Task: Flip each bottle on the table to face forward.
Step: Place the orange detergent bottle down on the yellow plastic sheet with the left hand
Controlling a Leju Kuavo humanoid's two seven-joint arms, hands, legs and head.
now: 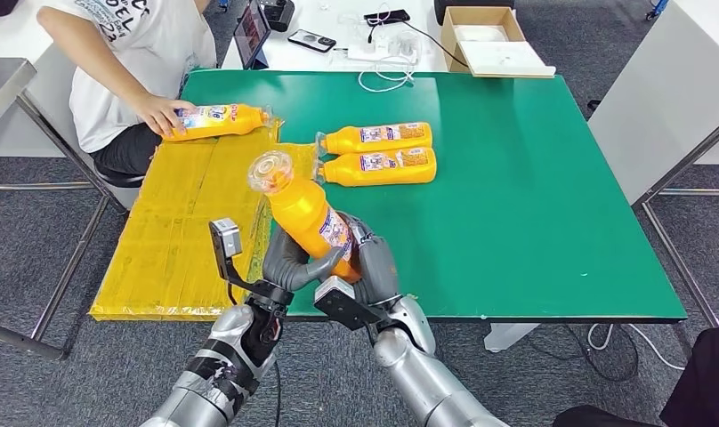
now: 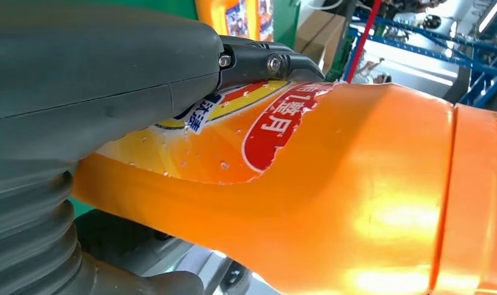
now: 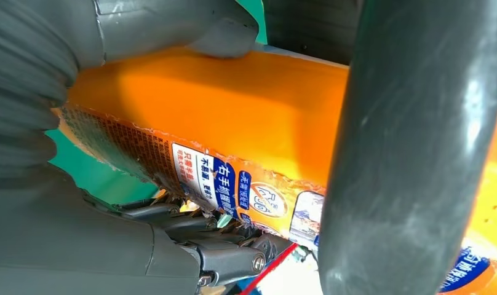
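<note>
Gripping one orange bottle (image 1: 307, 213) together, both hands' fingers (image 1: 295, 263) hide its base.

1. The place looks like a robotics lab or test workshop.
2. A green work table (image 1: 534, 222) stands on grey carpet (image 1: 36, 258).
3. A white desk (image 1: 338, 49) carries phones and cables.
4. Blue metal framing (image 2: 430, 49) rises beyond the fingers.

Held bottle (image 2: 332, 203): red oval on label beside left hand's fingers (image 2: 258, 61), white Chinese characters, last reads "月"; small blue tag under thumb, not readable.
Same bottle, right wrist view: blue label patch just above right hand's fingers (image 3: 221, 258) starts "右手", rest too small.
Person's shirt (image 1: 151, 36): print cut off, unreadable.
</note>
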